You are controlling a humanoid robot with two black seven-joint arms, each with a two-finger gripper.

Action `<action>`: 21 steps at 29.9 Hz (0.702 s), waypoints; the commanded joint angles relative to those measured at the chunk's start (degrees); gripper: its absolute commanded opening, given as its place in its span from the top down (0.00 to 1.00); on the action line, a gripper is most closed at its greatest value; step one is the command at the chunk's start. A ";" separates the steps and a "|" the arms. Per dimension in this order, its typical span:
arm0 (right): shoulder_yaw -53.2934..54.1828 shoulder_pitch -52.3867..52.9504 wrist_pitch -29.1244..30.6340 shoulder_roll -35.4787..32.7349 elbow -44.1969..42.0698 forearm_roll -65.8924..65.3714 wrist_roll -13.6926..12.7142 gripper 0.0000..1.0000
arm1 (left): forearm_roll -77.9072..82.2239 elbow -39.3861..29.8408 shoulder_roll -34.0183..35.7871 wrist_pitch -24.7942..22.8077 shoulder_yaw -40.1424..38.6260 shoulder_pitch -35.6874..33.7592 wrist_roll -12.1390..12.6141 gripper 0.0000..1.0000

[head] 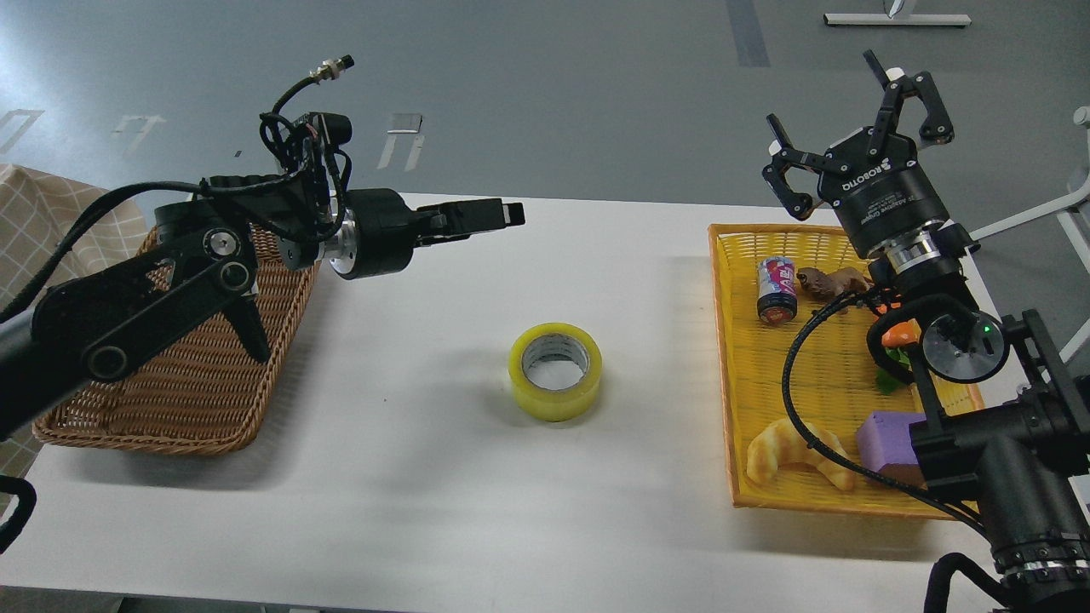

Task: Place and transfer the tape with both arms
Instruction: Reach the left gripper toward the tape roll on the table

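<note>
Head view: right pincer (856,128) spread wide, empty; tape (556,371) on table (426,477).

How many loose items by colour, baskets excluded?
Yellow: 1, the tape on the table
Golden: 1, croissant
Purple: 1, block
Brown: 1, small figure
Red, white and blue: 1, can
Orange and green: 1, item partly hidden by the right arm
Total: 6

Yellow tape (555,371) with grey-white core on a white table (409,477). Brown woven basket (179,400); yellow tray (817,375) holding golden croissant (788,455), purple block (886,436), red-blue can (777,290). 2 black arms.
</note>
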 commanded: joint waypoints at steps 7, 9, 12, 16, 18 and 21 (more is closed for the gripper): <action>-0.01 -0.01 0.00 -0.10 0.09 0.00 0.00 0.00 | 14.49 -0.61 -0.86 0.00 5.91 -0.90 0.48 0.02; 0.08 -0.01 0.00 -0.36 0.00 0.00 0.00 0.00 | 18.10 -0.61 -1.30 0.00 7.84 -0.99 0.83 0.02; 0.08 -0.01 0.00 -0.45 -0.18 0.00 0.00 0.00 | 19.25 -0.52 -1.13 0.00 8.20 -0.99 1.18 0.02; 0.08 -0.01 0.00 -0.54 -0.27 0.00 0.00 0.00 | 20.83 -0.52 -1.21 0.00 8.29 -0.99 4.16 0.02; 0.26 -0.01 0.00 -0.71 -0.27 0.00 0.00 0.00 | 21.36 -0.52 -1.30 0.00 8.20 -1.16 5.05 0.02; 0.34 -0.36 0.00 -0.97 -0.53 0.00 0.00 0.00 | 21.45 -0.61 -1.91 0.00 8.20 -1.61 5.31 0.02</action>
